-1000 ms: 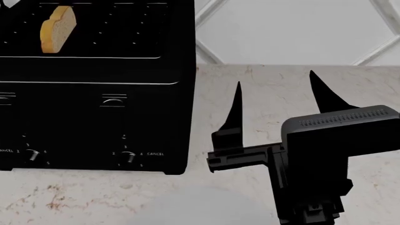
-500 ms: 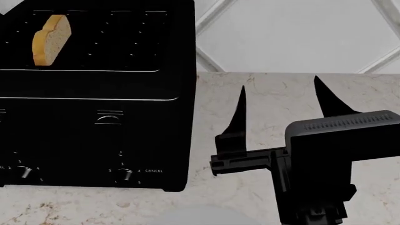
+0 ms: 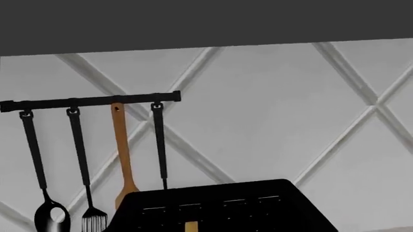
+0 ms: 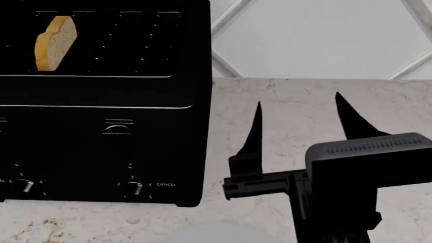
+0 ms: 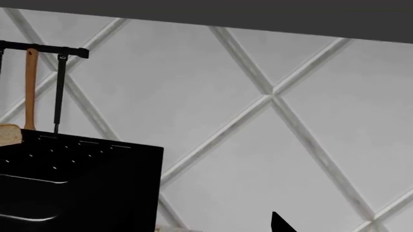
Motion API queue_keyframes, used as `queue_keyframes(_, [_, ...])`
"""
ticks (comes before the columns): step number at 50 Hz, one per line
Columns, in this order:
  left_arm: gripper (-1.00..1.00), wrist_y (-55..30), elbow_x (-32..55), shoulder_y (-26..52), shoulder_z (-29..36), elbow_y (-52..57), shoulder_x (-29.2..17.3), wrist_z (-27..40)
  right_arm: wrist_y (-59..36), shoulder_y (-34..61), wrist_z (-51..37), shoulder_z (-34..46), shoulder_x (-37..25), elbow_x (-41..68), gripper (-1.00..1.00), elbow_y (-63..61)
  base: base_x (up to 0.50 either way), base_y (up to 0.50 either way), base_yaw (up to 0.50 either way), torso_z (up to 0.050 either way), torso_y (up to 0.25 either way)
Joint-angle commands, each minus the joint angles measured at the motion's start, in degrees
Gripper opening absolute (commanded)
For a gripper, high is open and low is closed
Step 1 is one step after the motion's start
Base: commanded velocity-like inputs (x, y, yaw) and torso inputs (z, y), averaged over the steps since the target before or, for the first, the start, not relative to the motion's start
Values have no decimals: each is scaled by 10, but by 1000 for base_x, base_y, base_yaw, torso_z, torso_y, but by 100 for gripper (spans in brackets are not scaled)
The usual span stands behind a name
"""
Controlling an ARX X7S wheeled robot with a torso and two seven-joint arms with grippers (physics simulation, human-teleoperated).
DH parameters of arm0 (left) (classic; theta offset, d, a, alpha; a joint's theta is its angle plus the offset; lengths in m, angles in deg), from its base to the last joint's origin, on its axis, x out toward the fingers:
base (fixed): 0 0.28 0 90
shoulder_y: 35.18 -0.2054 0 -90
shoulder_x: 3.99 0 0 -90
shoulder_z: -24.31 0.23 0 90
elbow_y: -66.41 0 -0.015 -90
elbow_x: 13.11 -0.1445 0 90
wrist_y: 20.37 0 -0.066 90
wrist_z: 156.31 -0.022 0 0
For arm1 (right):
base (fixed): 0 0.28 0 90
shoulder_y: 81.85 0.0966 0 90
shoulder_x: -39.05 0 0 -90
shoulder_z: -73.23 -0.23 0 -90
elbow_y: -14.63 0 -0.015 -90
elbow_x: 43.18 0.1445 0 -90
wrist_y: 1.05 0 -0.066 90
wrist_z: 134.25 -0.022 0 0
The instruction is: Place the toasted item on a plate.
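From the head view, your right gripper point(image 4: 297, 114) hovers over the marbled counter point(image 4: 297, 96) just right of the black toaster point(image 4: 101, 126). Its two pointed black fingers stand wide apart with bare counter between them, holding nothing. The toast point(image 4: 55, 42) stands upright in a slot at the toaster's top left, well apart from the gripper. A pale curved edge, likely the plate point(image 4: 216, 234), peeks in at the bottom of the view, in front of the toaster. Two dials sit on the toaster's front face. White tiles with diagonal grout lines form the wall point(image 4: 317, 35) behind.

From the left wrist view, you see the tiled wall and a black rail point(image 3: 90, 101) carrying three black utensils and one wooden spatula point(image 3: 123, 154). The toaster's top shows below them, with a sliver of toast point(image 3: 191, 226) in a slot. The left gripper is not in view.

From the right wrist view, the toaster's corner point(image 5: 84, 183) fills the lower left part, with the toast's edge point(image 5: 9, 134) at the frame border. One black fingertip point(image 5: 281, 223) pokes in against the wall. The rail and spatula hang beyond.
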Motion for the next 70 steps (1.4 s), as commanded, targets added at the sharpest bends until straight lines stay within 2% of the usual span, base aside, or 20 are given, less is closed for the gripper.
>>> queue_keyframes(1, [100, 29, -22, 34, 71, -86, 12, -35, 18, -8, -1, 6, 3, -1, 100, 10, 0, 0, 0, 0, 0])
queue_keyframes(16, [100, 27, -33, 70, 82, -156, 7, -33, 18, -20, -5, -2, -2, 8, 100, 8, 0, 0, 0, 0, 0])
queue_keyframes(21, [100, -50, 54, 97, 32, -167, 14, 57, 19, -16, -5, 2, -1, 8, 100, 14, 0, 0, 0, 0, 0])
queue_keyframes(23, [100, -59, 88, 101, 31, -176, 9, 89, 19, -15, -5, 1, -1, 10, 100, 13, 0, 0, 0, 0, 0])
queue_keyframes(29, [100, -46, 123, 100, 51, -187, -5, 109, 23, -15, -7, 0, 0, 14, 100, 13, 0, 0, 0, 0, 0])
queue_keyframes(52, [100, 87, -15, 53, 155, -214, -11, -31, 23, -26, -16, 0, -8, 16, 100, 3, 0, 0, 0, 0, 0])
queue_keyframes(70, [100, 142, -60, 18, 184, -237, -21, -73, 12, -31, -25, -9, -14, 26, 100, -10, 0, 0, 0, 0, 0])
